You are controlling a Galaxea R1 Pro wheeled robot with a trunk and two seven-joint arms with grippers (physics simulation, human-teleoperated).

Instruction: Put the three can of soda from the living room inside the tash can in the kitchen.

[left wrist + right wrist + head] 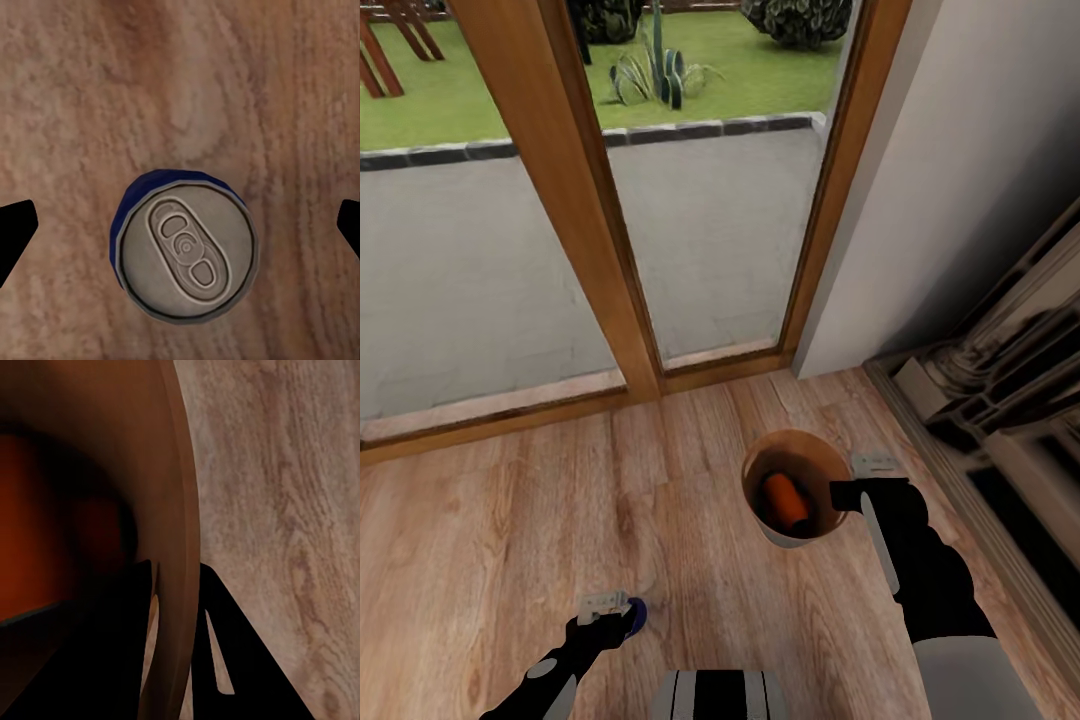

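Observation:
The tash can (780, 530), light grey outside and copper-brown inside, is on the wood floor right of centre. An orange can of soda (787, 500) lies inside it. My right gripper (848, 492) is at the bin's near-right rim. In the right wrist view its fingers (221, 645) sit either side of the bin wall (176, 510), shut on it. A blue can of soda (637, 615) stands upright on the floor at lower left. My left gripper (618, 612) hovers directly above it. In the left wrist view the can's silver top (185, 255) lies between the wide-open fingertips (15, 229).
A wood-framed glass door (575, 200) fills the far side, with a paved patio and lawn outside. A white wall (940, 200) meets it at the right. Pale moulded cabinetry (1000, 380) runs along the right edge. Wood plank floor (490, 540) stretches left of the bin.

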